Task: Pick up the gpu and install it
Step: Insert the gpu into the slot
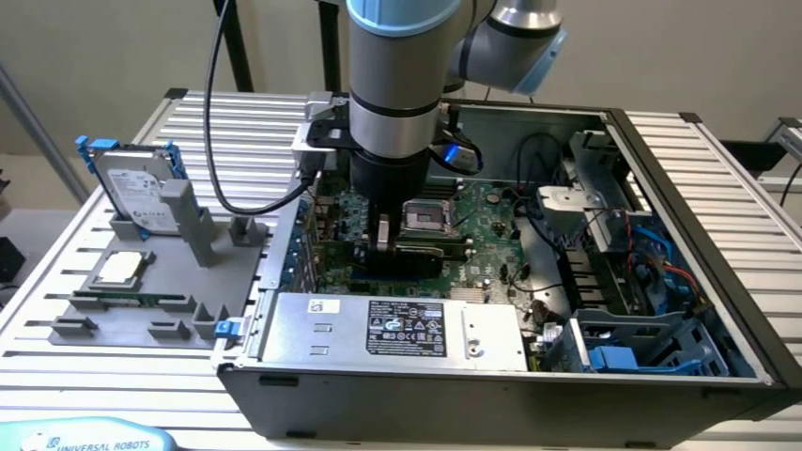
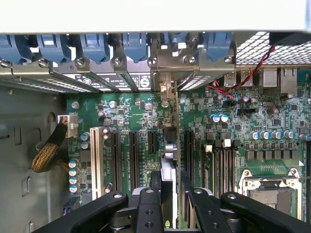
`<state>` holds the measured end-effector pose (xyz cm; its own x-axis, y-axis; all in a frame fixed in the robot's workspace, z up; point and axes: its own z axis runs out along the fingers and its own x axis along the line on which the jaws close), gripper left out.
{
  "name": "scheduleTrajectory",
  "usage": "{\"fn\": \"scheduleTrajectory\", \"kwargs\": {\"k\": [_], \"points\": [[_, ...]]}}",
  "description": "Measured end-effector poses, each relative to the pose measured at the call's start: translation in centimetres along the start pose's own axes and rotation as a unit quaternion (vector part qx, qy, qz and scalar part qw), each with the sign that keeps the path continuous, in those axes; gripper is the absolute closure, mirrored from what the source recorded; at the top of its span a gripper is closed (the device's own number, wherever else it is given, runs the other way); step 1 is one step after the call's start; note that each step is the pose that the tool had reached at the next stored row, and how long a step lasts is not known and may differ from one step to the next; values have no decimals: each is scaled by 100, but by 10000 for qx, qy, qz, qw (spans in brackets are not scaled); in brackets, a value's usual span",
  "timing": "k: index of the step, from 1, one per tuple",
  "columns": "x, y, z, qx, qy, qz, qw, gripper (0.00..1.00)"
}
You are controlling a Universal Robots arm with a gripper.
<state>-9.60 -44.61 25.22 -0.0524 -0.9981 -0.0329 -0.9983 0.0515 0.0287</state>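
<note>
My gripper (image 1: 393,246) reaches straight down into the open computer case (image 1: 683,178), over the green motherboard (image 1: 483,211). It is shut on the gpu (image 1: 420,252), a dark flat card held upright on its edge. In the wrist view the gpu (image 2: 168,162) appears edge-on between the black fingers (image 2: 156,191), in line with the expansion slots (image 2: 132,150). Its silver bracket (image 2: 167,65) is at the case's rear slot openings. I cannot tell whether the card's lower edge sits in a slot.
A grey fixture (image 1: 188,235) at the exterior view's left holds a silver hard drive with blue rails (image 1: 135,193), a processor (image 1: 119,269) and a memory strip (image 1: 126,301). The power supply (image 1: 401,329), processor socket (image 1: 426,218) and loose cables (image 1: 626,249) crowd the case.
</note>
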Motion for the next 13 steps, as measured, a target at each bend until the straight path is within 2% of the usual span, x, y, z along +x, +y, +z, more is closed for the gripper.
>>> {"fn": "scheduleTrajectory", "kwargs": {"k": [13], "points": [[1,-1,14,0,1,0,10000,73]]}}
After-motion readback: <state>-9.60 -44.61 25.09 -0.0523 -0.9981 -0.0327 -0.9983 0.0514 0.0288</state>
